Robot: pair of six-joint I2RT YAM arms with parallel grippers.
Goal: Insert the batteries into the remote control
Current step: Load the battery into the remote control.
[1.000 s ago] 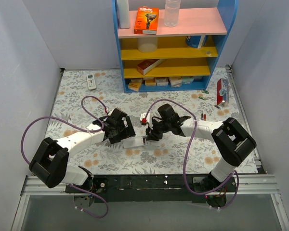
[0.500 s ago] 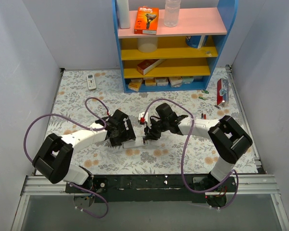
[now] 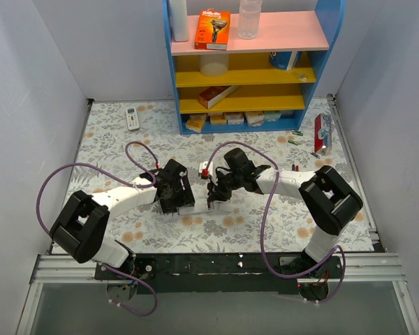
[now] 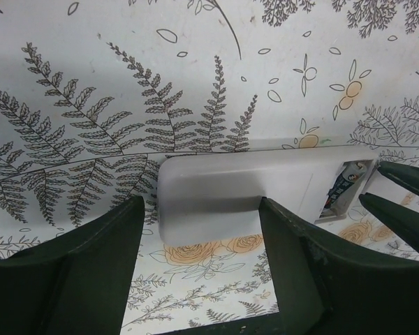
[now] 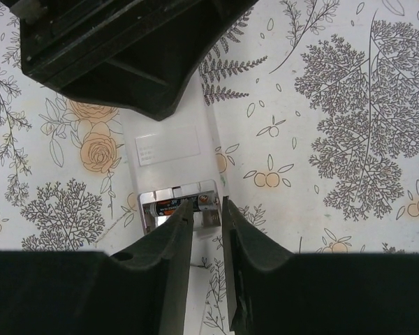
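Left gripper [image 4: 202, 202], half open and unclamped, astride the end of a slim white plastic rectangular remote control [image 4: 223, 174]. Right gripper [image 5: 206, 209], nearly closed, grip indeterminate, tips at the open battery compartment [image 5: 169, 207].

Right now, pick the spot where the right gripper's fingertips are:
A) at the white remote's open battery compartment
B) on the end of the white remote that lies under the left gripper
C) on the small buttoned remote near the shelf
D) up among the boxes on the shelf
A: the right wrist view shows the right gripper with its tips at the open battery compartment of the remote control, its jaws a narrow gap apart.
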